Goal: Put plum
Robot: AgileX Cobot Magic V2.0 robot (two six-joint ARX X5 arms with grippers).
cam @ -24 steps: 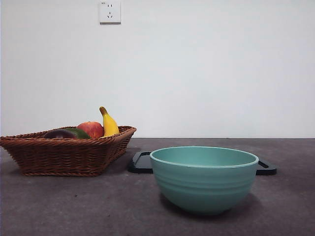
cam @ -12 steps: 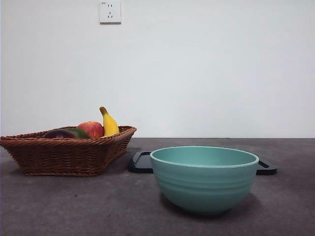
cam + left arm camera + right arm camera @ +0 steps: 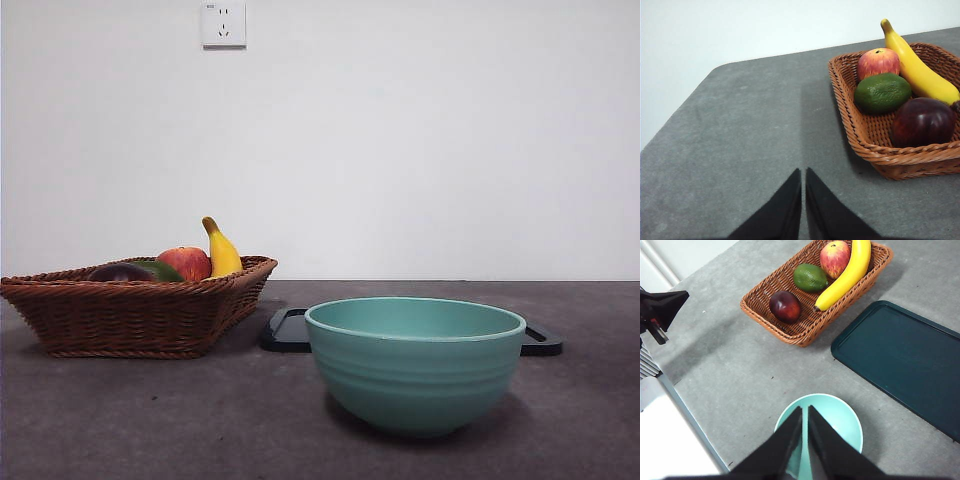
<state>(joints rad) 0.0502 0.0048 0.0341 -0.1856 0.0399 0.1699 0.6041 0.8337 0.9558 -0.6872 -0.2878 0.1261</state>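
The plum (image 3: 923, 122), glossy and dark maroon, lies in the wicker basket (image 3: 860, 131) at its near corner; the right wrist view shows the plum (image 3: 785, 306) too, and in the front view only the plum's top (image 3: 118, 272) peeks over the rim. My left gripper (image 3: 803, 175) is shut and hovers over bare table beside the basket. My right gripper (image 3: 805, 412) is shut, high above the teal bowl (image 3: 840, 415). Neither arm shows in the front view.
An apple (image 3: 878, 62), a green oval fruit (image 3: 882, 92) and a banana (image 3: 917, 70) share the basket. A dark tray (image 3: 905, 360) lies behind the bowl (image 3: 415, 360). The other arm (image 3: 657, 310) shows at the right wrist view's edge. The table's corner edge (image 3: 695, 95) is near.
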